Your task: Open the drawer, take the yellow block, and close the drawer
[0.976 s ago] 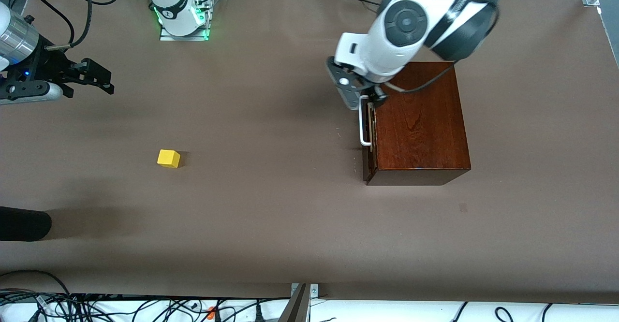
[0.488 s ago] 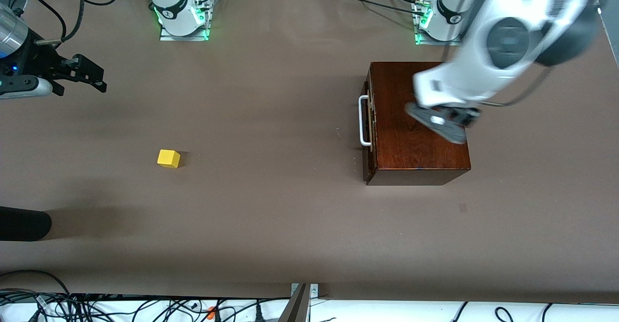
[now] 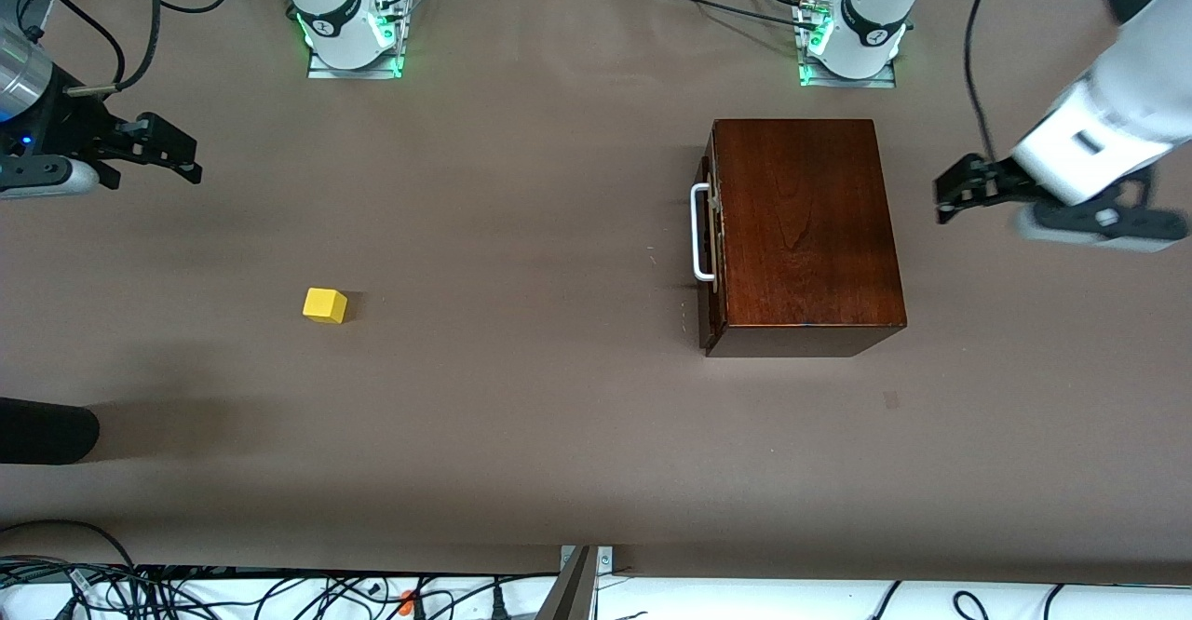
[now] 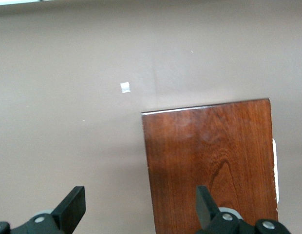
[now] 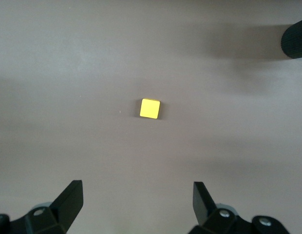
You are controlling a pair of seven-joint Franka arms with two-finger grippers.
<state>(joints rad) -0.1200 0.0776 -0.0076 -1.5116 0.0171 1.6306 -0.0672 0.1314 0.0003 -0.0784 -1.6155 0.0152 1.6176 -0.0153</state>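
Note:
The glossy dark-brown box [image 3: 805, 220] stands toward the left arm's end of the table. Its drawer [image 3: 712, 257] is pushed in, with the white handle [image 3: 698, 234] facing the right arm's end. The yellow block [image 3: 324, 305] lies on the bare table toward the right arm's end, well away from the box. My left gripper [image 3: 945, 201] is open and empty, in the air beside the box over the table's left-arm end. The left wrist view shows its own gripper [image 4: 140, 204], the box top [image 4: 209, 165] and a sliver of the handle [image 4: 274, 170]. My right gripper [image 3: 191, 162] is open and empty, in the air at the right arm's end; its wrist view shows its own gripper [image 5: 136, 200] and the block [image 5: 150, 108].
A dark rounded object [image 3: 47, 431] reaches in at the right arm's end, nearer to the front camera than the block; it also shows in the right wrist view [image 5: 294, 41]. A small pale mark [image 4: 124, 87] lies on the table near the box. The arm bases [image 3: 349, 29] [image 3: 852, 38] stand along the table's robot edge.
My left gripper left the drawer handle, swept over the box top and now hangs over the table's left-arm end. My right gripper drifted slightly. The drawer and block have not moved.

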